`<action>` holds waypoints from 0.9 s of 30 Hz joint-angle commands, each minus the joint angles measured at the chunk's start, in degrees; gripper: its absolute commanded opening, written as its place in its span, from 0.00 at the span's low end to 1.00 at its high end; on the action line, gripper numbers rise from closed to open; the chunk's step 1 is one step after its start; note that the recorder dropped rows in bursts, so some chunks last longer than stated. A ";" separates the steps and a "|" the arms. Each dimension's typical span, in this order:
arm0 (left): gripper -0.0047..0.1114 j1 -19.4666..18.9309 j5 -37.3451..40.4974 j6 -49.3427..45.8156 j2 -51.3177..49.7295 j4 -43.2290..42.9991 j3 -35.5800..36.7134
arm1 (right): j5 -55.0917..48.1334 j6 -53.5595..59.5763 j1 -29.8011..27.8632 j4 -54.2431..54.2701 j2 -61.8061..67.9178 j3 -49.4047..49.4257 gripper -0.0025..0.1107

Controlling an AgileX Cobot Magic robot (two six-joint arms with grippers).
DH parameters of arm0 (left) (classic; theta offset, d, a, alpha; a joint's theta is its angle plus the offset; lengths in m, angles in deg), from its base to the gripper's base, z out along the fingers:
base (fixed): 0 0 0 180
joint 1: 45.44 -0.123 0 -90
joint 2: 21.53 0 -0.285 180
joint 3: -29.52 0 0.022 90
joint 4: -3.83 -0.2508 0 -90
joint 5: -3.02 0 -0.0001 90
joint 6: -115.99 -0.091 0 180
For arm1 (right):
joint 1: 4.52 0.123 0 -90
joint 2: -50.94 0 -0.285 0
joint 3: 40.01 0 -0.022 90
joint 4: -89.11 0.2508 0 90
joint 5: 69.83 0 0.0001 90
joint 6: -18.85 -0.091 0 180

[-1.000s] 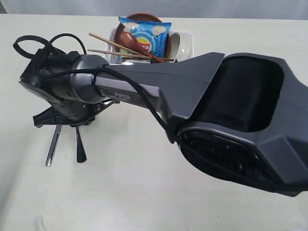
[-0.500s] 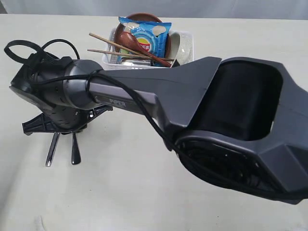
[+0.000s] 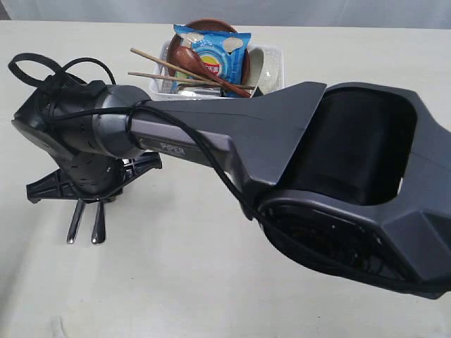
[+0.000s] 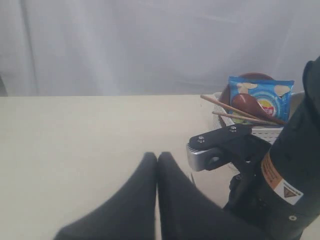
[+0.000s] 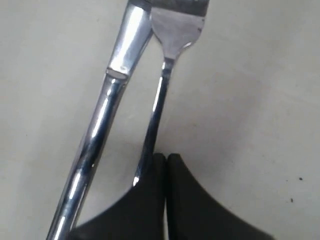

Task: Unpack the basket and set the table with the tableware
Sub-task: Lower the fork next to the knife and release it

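Right claw (image 5: 166,158), clenched on nothing, touches the fork (image 5: 159,100) beside the knife (image 5: 95,135); a sideways slip could skew both.

One basket (image 3: 276,70), two chopsticks (image 3: 162,65), one spoon (image 3: 192,56), one chip bag (image 3: 215,53), one plate (image 3: 204,27), one knife (image 5: 95,135) and one fork (image 5: 159,100).

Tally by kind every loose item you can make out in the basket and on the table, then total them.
Knife: 1
Fork: 1
Chopsticks: 2
Spoon: 1
Plate: 1
Bowl: 1
Chip bag: 1
Total: 8
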 commanded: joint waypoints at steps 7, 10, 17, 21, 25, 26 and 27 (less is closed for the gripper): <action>0.04 0.06 -0.36 -0.02 0.21 0.14 0.16 | -0.71 1.39 0.22 2.26 0.24 0.18 0.02; 0.04 0.06 -0.36 -0.02 0.21 0.38 0.16 | -0.71 1.49 0.22 2.41 0.24 0.18 0.02; 0.04 0.06 -0.36 -0.02 0.21 0.38 0.16 | -0.71 2.23 0.22 2.92 0.24 0.18 0.02; 0.04 0.06 -0.36 -0.02 0.21 0.38 0.16 | -0.71 2.82 0.22 3.36 0.24 0.18 0.02; 0.04 0.06 -0.36 -0.02 0.21 0.38 0.16 | -0.71 3.36 0.22 3.83 0.24 0.18 0.02; 0.04 0.06 -0.36 -0.02 0.21 0.38 0.16 | -0.71 3.36 0.22 3.83 0.24 0.18 0.02; 0.04 0.06 -0.36 -0.02 0.21 0.38 0.16 | -0.71 3.36 0.22 3.83 0.24 0.18 0.02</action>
